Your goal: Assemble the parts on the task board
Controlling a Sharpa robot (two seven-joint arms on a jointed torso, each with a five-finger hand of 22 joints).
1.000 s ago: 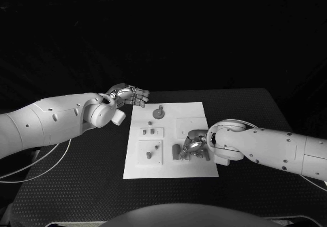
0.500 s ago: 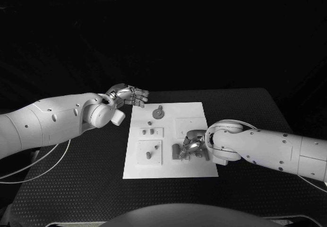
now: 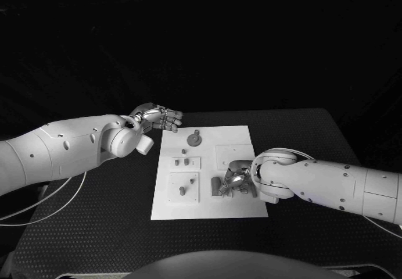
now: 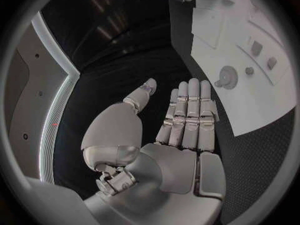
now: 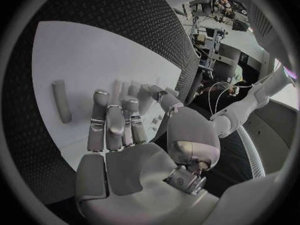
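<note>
The white task board (image 3: 243,136) lies mid-table. On it are a round part with a stem (image 3: 194,139), two small parts (image 3: 183,162) beside each other, two more on a raised square (image 3: 187,187), and a lying cylinder (image 3: 216,185). My left hand (image 3: 157,118) hovers off the board's far left corner with its fingers (image 4: 189,110) straight and apart, holding nothing; its wrist view shows the board (image 4: 250,95) and the round part (image 4: 226,77). My right hand (image 3: 238,179) hangs over the board's near right part, fingers (image 5: 112,122) curled and empty, close to the cylinder (image 5: 60,101).
The black textured table (image 3: 92,232) surrounds the board on all sides. A raised square plate (image 3: 232,154) sits on the board just beyond my right hand. A thin cable (image 3: 50,203) loops under my left arm.
My right hand has come down a little; it stays over the same spot. The left hand and the parts have not moved.
</note>
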